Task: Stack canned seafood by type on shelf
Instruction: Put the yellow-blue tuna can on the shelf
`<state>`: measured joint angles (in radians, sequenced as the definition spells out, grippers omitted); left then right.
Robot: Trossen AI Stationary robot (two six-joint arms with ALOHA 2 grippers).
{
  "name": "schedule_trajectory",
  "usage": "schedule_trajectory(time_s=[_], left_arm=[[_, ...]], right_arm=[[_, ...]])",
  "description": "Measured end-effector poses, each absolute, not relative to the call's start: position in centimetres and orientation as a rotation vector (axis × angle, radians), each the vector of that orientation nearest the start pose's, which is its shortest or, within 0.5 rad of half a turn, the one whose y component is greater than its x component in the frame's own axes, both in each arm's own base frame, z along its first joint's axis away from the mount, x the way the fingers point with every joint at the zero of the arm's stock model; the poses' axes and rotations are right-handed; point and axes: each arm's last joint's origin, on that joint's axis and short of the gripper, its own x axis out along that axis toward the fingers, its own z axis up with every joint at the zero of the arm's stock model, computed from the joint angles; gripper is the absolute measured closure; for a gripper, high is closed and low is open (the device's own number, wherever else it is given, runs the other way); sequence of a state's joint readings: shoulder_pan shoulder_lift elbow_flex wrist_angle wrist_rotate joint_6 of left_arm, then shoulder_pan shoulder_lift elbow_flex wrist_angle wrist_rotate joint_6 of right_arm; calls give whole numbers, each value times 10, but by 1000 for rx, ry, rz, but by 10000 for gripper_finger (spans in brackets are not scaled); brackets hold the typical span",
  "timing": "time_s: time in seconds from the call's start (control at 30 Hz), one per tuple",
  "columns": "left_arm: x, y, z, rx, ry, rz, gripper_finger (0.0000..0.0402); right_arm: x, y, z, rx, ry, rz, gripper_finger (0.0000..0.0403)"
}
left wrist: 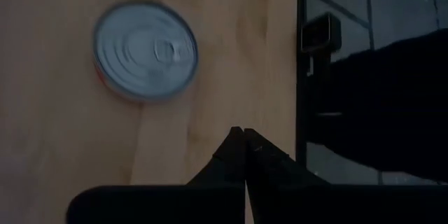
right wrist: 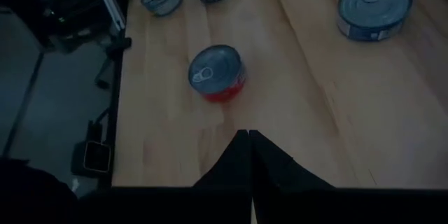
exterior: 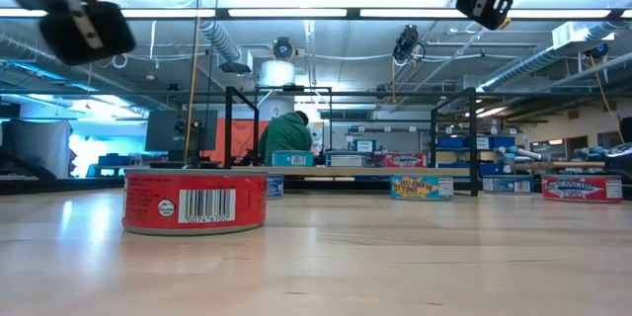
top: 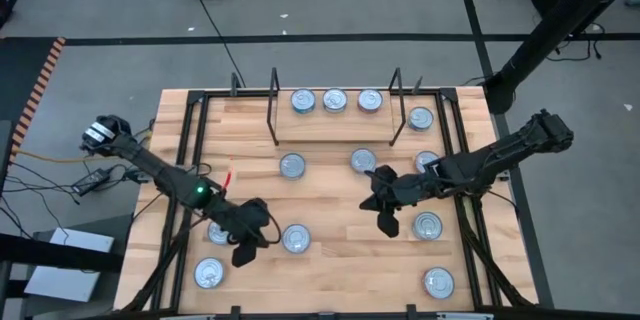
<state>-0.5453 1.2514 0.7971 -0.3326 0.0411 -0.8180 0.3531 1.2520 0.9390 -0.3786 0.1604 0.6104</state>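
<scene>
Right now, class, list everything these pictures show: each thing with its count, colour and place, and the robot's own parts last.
tins on the shelf: three, silver lids, in a row between the black wire uprights at the table's far edge.
loose tins: nine, silver lids, spread over the table; side labels show red, blue or teal.
table: one, light wood, black frame.
cables: black, on the grey floor beyond the table.
person: one, green top, in the room behind, in the low view.
left gripper: shut, empty, above the near left of the table.
right gripper: shut, empty, above the table's middle right.
</scene>
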Motion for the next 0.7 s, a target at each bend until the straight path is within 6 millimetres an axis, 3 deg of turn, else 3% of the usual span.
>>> schedule_trajectory(time_s=[0.27, 0.7], left_arm=[[202, -147, 230, -573, 1002, -219, 400], [195, -149, 226, -527, 1028, -182, 400]], right_arm=[[243, 89, 274, 439, 740, -23, 402], [239, 76, 276, 410, 846, -91, 397]])
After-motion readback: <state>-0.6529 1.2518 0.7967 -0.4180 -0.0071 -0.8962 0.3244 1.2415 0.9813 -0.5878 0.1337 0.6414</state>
